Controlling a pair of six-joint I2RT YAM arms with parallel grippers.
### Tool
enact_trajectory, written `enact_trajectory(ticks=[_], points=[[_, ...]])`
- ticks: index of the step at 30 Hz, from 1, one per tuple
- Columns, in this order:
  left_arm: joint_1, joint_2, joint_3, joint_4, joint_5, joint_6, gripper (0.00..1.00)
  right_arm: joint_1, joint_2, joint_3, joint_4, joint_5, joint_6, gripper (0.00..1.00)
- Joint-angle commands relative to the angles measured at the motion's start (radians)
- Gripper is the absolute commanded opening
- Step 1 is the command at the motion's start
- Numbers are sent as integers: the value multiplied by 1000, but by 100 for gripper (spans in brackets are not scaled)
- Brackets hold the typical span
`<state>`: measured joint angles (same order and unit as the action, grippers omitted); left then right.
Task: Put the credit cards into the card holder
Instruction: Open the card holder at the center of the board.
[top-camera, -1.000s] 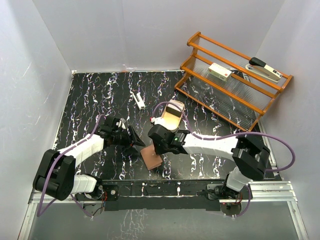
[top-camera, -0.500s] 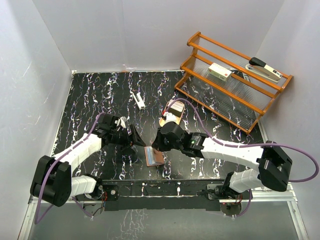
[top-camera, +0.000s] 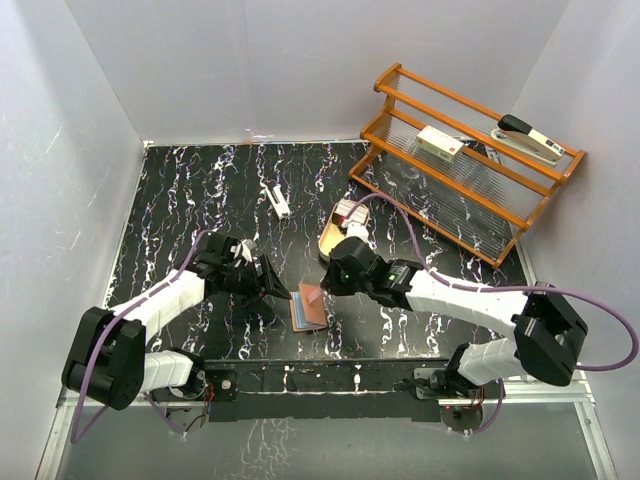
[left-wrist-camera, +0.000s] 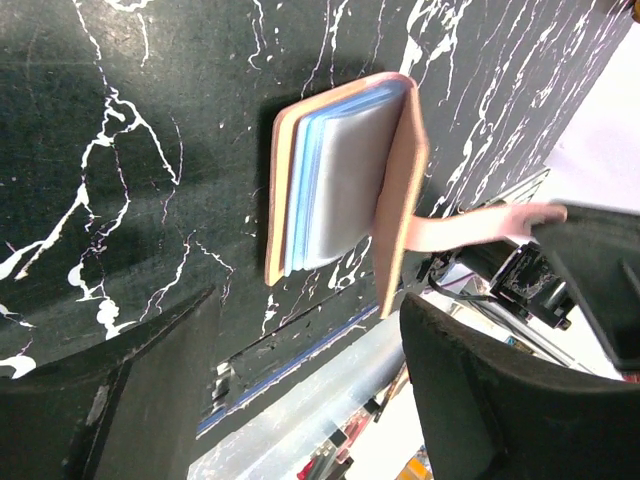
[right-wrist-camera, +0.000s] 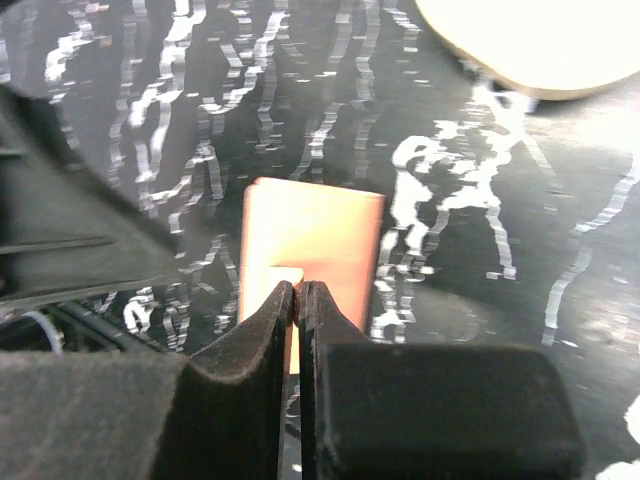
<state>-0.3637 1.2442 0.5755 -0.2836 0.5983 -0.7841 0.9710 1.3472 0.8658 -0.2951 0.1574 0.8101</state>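
The salmon-brown card holder (top-camera: 306, 312) (left-wrist-camera: 340, 190) (right-wrist-camera: 315, 235) lies near the table's front edge, its pale blue-grey inside showing. My right gripper (top-camera: 320, 291) (right-wrist-camera: 300, 290) is shut on its side tab and holds the upper flap raised. My left gripper (top-camera: 277, 290) (left-wrist-camera: 308, 300) stands open just left of the holder, touching nothing. Behind the right arm lies the tan oval tray (top-camera: 328, 243) (right-wrist-camera: 530, 45). A whitish end at its far side looks like the credit cards (top-camera: 347, 210); the arm covers the rest.
An orange wooden rack (top-camera: 470, 160) stands at the back right, holding a white box (top-camera: 437, 142) and a stapler (top-camera: 528, 138). A small white object (top-camera: 278, 200) lies on the black marbled table (top-camera: 180, 200). White walls close in three sides.
The right gripper has lifted the holder's flap by the tab, so the closed holder now shows its blue inside. The right arm swung toward the right. The left jaws have spread a little.
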Motion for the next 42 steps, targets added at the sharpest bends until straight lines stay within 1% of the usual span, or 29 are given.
enact_trajectory(ticks=[1, 4, 7, 10, 17, 26, 29, 34, 37, 42], points=[[-4, 15, -14, 31, 30, -21, 68, -80, -48, -67, -60, 72, -45, 0], [-6, 30, -32, 68, 48, -42, 65, -125, -62, -115, -74, 62, -44, 0], [-13, 43, -46, 99, 52, -58, 64, -150, -77, -154, -67, 55, -35, 0], [-19, 54, -65, 154, 62, -77, 63, -159, -77, -174, -57, 46, -34, 0], [-37, 119, -80, 223, 59, -92, 62, -183, -58, -200, -75, 63, -3, 0], [-94, 224, -78, 330, 46, -124, 60, -187, -40, -219, -48, 41, -10, 0], [-112, 212, -79, 366, 47, -150, 58, -187, -43, -220, -46, 37, -10, 0], [-125, 161, -96, 438, 52, -199, 52, -187, -35, -226, -31, 18, -12, 0], [-129, 146, -115, 509, 79, -234, 48, -187, -41, -233, -25, 12, -12, 0], [-138, 129, -141, 611, 99, -279, 46, -187, -50, -246, -13, 2, -11, 0]])
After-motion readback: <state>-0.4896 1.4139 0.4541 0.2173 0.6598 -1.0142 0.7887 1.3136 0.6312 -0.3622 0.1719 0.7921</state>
